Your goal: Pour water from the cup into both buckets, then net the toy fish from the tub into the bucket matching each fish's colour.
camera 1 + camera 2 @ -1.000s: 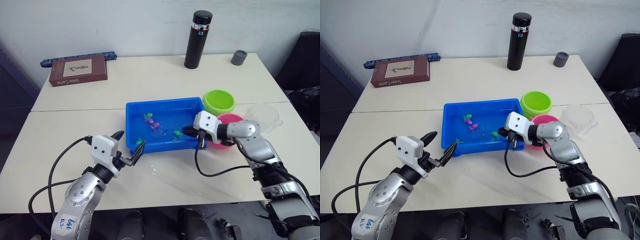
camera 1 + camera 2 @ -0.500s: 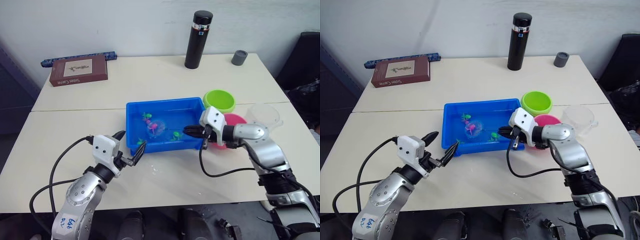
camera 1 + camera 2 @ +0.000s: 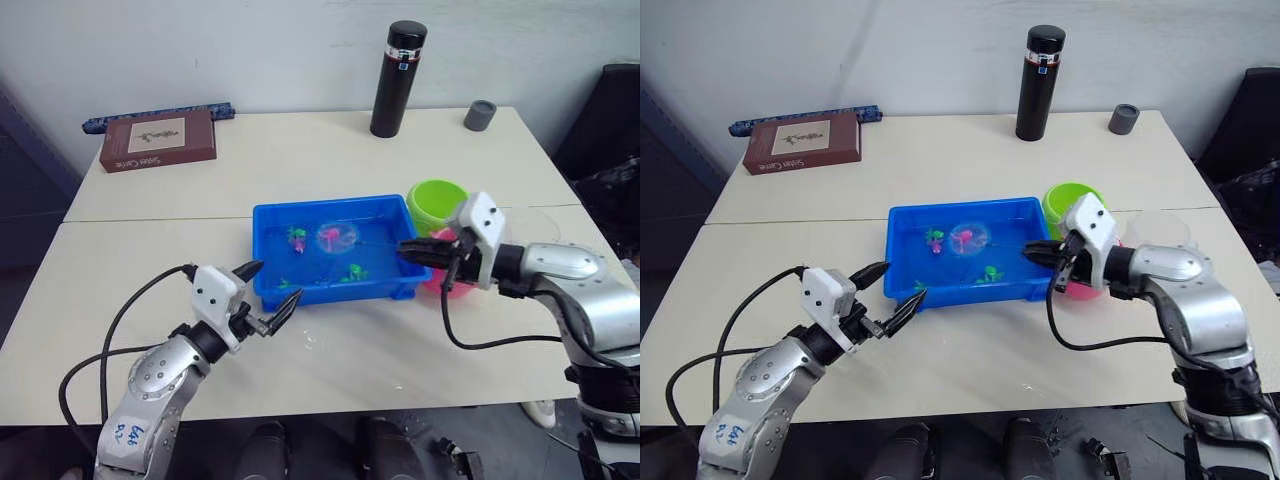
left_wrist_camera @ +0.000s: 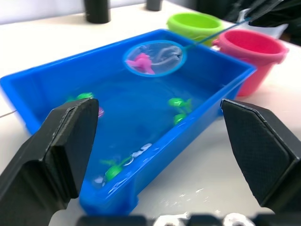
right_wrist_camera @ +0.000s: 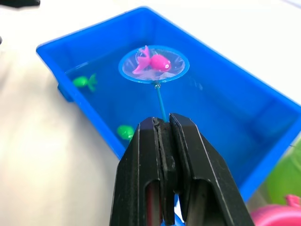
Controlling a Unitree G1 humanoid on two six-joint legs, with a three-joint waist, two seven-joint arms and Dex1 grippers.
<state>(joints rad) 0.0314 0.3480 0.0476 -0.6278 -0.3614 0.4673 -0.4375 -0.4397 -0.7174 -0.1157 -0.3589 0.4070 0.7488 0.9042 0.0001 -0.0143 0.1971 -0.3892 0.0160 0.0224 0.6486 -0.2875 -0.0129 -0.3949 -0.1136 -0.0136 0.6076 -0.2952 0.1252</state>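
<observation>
Above the tub (image 3: 300, 212), right pincer (image 3: 408, 250) holds net (image 5: 154, 64) with pink fish (image 5: 151, 60).

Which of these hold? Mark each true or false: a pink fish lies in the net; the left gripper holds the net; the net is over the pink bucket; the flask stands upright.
1. A pink fish lies in the net: true.
2. The left gripper holds the net: false; the right gripper is shut on its handle, the left is open.
3. The net is over the pink bucket: false; it is over the tub.
4. The flask stands upright: true.
</observation>
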